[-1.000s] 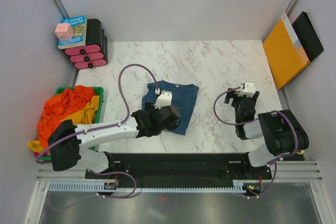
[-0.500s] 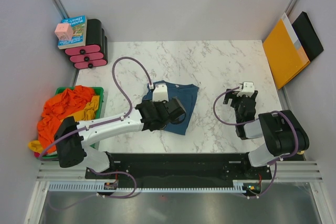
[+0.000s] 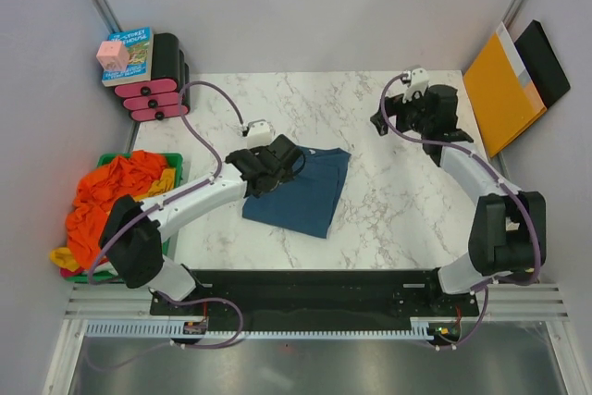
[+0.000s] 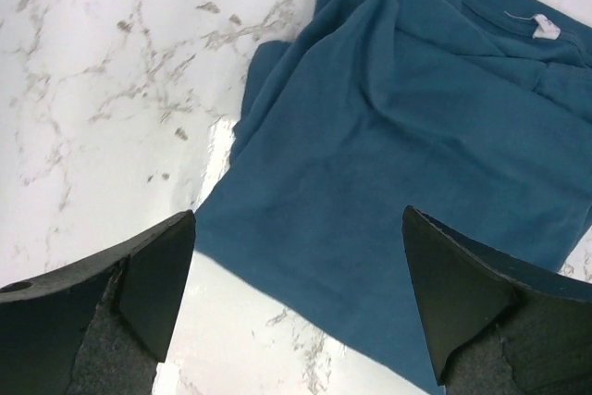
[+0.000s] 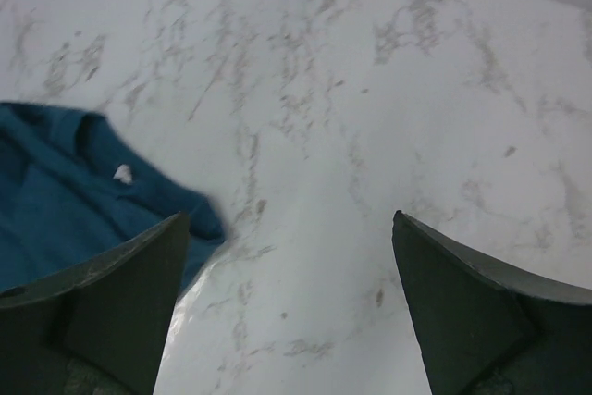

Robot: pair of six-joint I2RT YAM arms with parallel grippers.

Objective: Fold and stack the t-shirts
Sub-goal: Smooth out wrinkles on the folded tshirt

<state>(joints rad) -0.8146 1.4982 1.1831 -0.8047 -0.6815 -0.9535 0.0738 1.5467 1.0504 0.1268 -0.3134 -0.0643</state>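
Black pads on the left gripper [image 4: 296,228] stand wide apart with nothing between them. Right below lies the teal t-shirt [image 4: 398,127], rumpled on the marble table [image 3: 388,201]. The jaws hover over its far left corner, and the cloth runs off toward the near right. The right gripper [image 5: 287,219], also spread and empty, hangs near the far right edge, with the shirt well to its left. The left arm is clearly nearer. The orange t-shirt [image 3: 111,191] and mustard t-shirt [image 3: 159,199] wait in the green bin [image 3: 176,159].

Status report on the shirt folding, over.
Jaws open, empty: left gripper, right gripper. On table: teal shirt, rumpled. In bin: orange shirt, yellow shirt. Nothing blocking.
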